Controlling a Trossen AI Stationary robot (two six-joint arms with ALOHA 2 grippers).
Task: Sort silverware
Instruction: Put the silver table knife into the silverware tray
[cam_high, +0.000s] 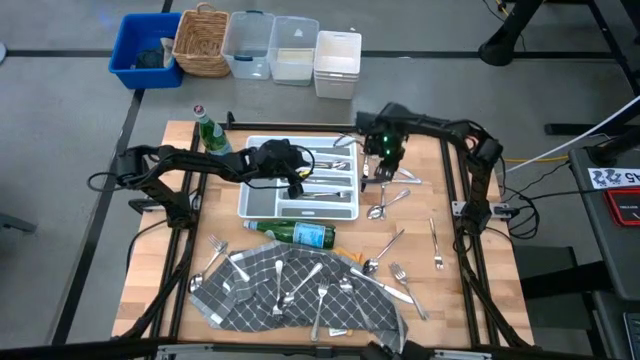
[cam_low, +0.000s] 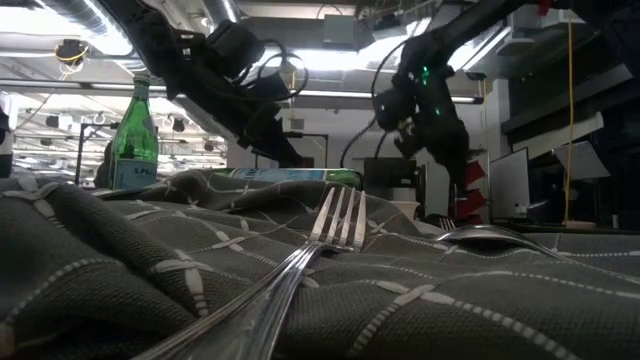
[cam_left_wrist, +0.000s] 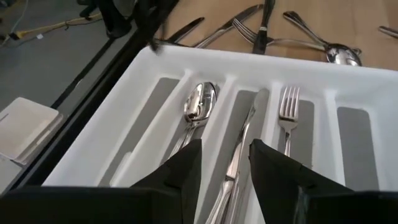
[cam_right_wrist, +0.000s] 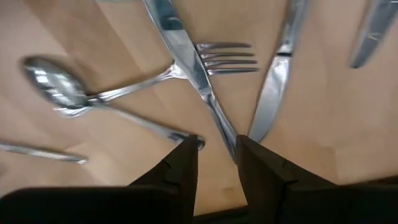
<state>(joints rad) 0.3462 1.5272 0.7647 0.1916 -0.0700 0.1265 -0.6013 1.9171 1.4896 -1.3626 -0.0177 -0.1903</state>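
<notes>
Your left gripper (cam_left_wrist: 225, 163) is hanging over the white tray (cam_high: 300, 181) with its fingers apart, nothing between them. A knife (cam_left_wrist: 239, 146) is lying in the slot right below, a spoon (cam_left_wrist: 199, 102) in the slot on one side of it and a fork (cam_left_wrist: 288, 109) in the slot on the other.

Your right gripper (cam_right_wrist: 216, 163) is moving well above the bare wood just beside the tray, fingers apart with nothing between them, a knife lying on the table below. A fork (cam_right_wrist: 217, 56) and spoon (cam_right_wrist: 59, 87) are lying crossed there.

More silverware (cam_high: 310, 285) is lying scattered on the grey cloth (cam_high: 255, 300) and the table (cam_high: 480, 290), near the lying green bottle (cam_high: 300, 234).
</notes>
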